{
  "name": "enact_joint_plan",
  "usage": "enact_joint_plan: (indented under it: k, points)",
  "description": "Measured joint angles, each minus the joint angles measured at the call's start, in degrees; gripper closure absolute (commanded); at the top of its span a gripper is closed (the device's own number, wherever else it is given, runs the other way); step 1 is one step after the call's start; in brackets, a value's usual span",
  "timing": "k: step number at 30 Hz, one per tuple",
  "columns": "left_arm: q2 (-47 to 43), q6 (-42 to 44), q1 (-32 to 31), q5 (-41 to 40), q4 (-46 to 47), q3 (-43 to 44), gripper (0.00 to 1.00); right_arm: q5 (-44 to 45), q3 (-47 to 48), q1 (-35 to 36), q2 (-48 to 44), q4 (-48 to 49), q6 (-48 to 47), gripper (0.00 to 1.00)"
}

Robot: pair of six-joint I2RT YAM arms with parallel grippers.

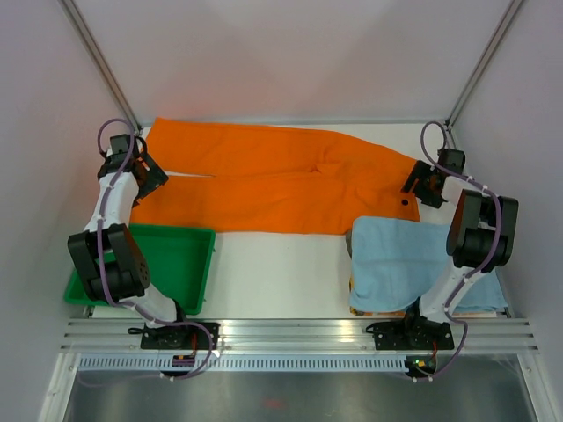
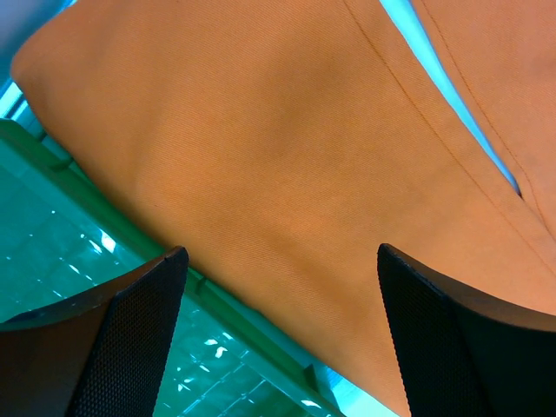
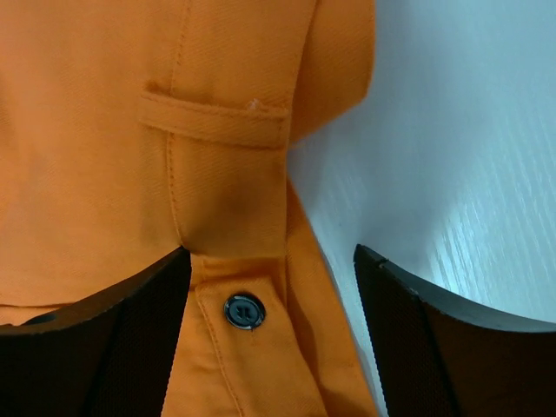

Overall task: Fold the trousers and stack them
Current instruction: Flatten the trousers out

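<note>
Your left gripper [image 2: 280, 261] hangs spread wide over the leg end of the trousers [image 1: 281, 180]. Your right gripper [image 3: 271, 261] is just as unclenched over the waistband, with the button [image 3: 244, 310] between its jaws. The trousers lie flat across the far table, legs toward 9 o'clock, waist toward 3. This looks like the first grasp before folding, so lower and pinch both ends. Mind the green tray [image 1: 176, 255] touching the hem at 7 o'clock and the light blue cloth [image 1: 405, 255] at 4. Bare table lies at 6.
</note>
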Motion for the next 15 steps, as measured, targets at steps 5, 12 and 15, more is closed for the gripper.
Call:
enact_joint_plan:
  k: [5, 12, 15]
  points:
    - [-1.2, 1.5, 0.4, -0.4, 0.0, 0.0, 0.03, 0.3, 1.6, 0.2, 2.5, -0.5, -3.5, 0.64]
    - [-3.3, 2.0, 0.5, -2.4, -0.2, 0.0, 0.0, 3.1, 7.9, 0.6, 7.4, -1.9, -4.8, 1.0]
    - [-3.4, 2.0, 0.8, -4.5, -0.8, 0.0, 0.0, 4.8, 12.3, -0.2, 9.7, -3.6, -4.8, 1.0]
